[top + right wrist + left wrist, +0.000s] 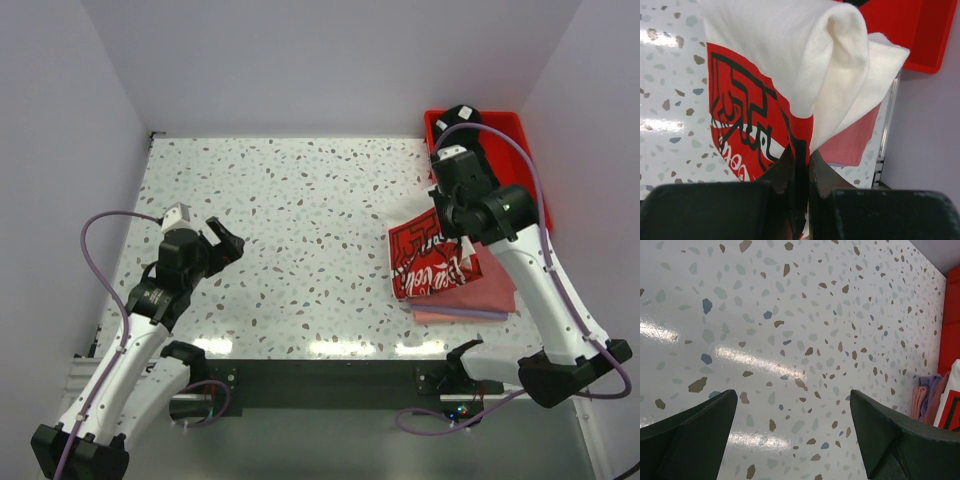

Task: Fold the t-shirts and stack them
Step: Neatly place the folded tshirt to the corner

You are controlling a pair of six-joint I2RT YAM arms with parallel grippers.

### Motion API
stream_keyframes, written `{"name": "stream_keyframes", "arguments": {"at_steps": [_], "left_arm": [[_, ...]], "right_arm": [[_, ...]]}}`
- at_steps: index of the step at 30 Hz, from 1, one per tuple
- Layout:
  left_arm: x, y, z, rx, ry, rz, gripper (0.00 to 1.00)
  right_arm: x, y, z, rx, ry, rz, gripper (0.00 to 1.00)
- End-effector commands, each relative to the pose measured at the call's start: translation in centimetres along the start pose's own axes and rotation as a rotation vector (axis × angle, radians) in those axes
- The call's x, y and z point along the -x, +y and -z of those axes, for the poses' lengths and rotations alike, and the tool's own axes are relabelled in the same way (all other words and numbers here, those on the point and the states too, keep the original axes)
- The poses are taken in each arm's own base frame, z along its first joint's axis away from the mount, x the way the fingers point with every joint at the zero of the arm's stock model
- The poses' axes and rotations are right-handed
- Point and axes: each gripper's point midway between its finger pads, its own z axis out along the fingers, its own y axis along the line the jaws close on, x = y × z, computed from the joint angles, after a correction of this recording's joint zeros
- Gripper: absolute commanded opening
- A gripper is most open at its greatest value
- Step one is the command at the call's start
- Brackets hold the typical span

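Observation:
A white t-shirt with a large red print (pixel 790 60) hangs bunched and lifted from my right gripper (pixel 800 156), which is shut on a fold of its printed cloth. From above, this shirt (pixel 428 262) lies partly over a pile of folded pink t-shirts (pixel 482 296) at the right side of the table. The pink cloth (pixel 850 142) also shows beneath the lifted shirt. My left gripper (pixel 226 245) is open over bare table at the left, far from the shirts, with nothing between its fingers (pixel 690 425). A black shirt is in the red tray.
A red plastic tray (pixel 528 135) stands at the back right corner, partly behind the right arm. The speckled table (pixel 300 200) is walled at the back and on both sides. In the left wrist view the pink pile (pixel 921 399) and tray (pixel 951 315) sit at the far right.

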Motion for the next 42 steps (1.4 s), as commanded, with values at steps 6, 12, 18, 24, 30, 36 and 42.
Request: {"name": "stream_keyframes", "arguments": {"at_steps": [6, 12, 18, 24, 30, 36, 42], "left_arm": [[0.9, -0.2, -0.2, -0.006, -0.038, -0.002, 1.00], [0.5, -0.2, -0.4, -0.011, -0.024, 0.001, 1.00], [0.3, -0.1, -0.5, -0.007, -0.013, -0.001, 1.00], [0.4, 0.0, -0.4, 0.000, -0.021, 0.004, 1.00], [0.4, 0.1, -0.4, 0.002, -0.023, 0.007, 1.00], [0.4, 0.2, -0.4, 0.005, -0.025, 0.007, 1.00], [0.4, 0.5, -0.6, 0.027, -0.024, 0.007, 1.00]], "right_arm": [[-1.6, -4.4, -2.4, -0.193, 0.112, 0.012, 0.00], [-2.5, -6.7, -5.0, -0.285, 0.217, 0.016, 0.00], [-3.8, -8.8, -6.7, -0.365, 0.315, 0.034, 0.00], [-4.7, -10.7, -8.5, -0.431, 0.374, 0.012, 0.00], [-5.5, -11.5, -10.5, -0.449, 0.413, 0.015, 0.46], [-5.5, -12.6, -10.6, -0.540, 0.427, -0.052, 0.99], [-3.0, -11.6, -10.2, -0.468, 0.262, -0.213, 0.99]]}}
